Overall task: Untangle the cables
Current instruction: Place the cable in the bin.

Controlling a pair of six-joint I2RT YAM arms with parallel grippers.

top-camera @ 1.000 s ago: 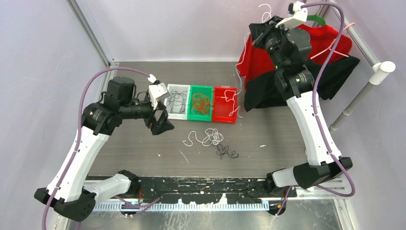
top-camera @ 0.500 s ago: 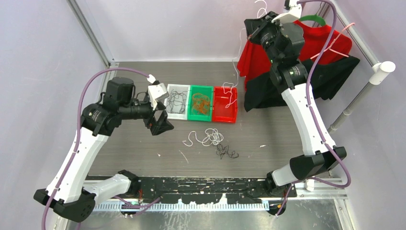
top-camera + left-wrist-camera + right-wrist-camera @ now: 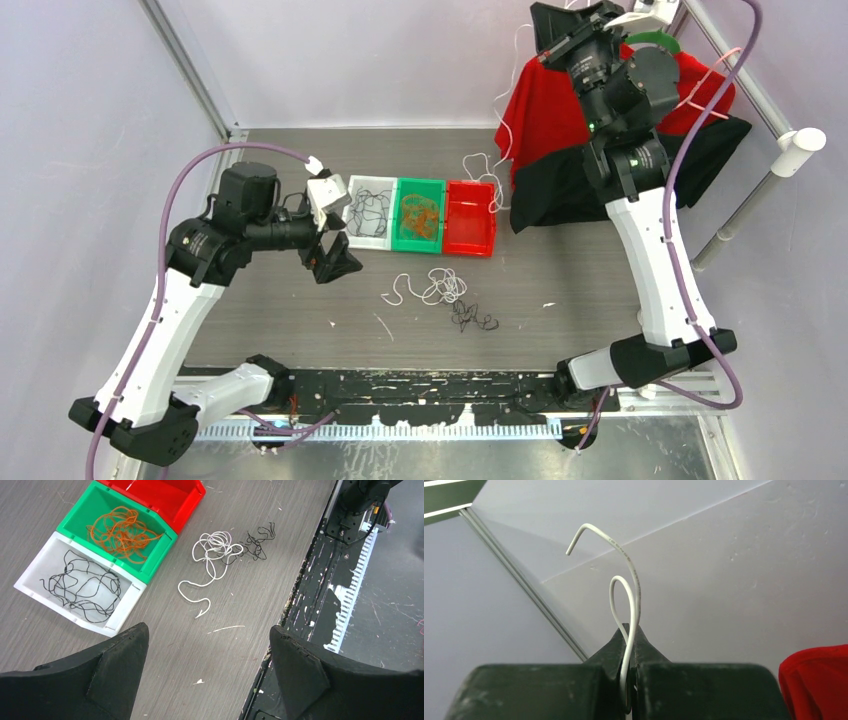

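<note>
**Hoisting a white cable above the red bin**

Since a second ago, carries the right gripper higher and farther back, drawing the held white cable up out of the red bin. Leaves the left arm much as it was.

On the left, keeps the left gripper spread wide and gripping nothing, poised over the table. Ahead of its left finger, looks down on three bins touching in a row. Nearest, the white bin with black cables; next, the green bin with orange cables; farthest, the red bin.

Straight ahead of the spread fingers, shows a loose white cable coiled on the table, one end trailing back toward the gripper. Just to its right, meets a small black tangle.

On the right, presses the right gripper's fingers together, pinching the held white cable. Above the fingertips, bends it into a small loop with a hooked free end. Far below the gripper, in the top view, dangles its tail near the red bin's far rim, in front of a red and black cloth.
</note>
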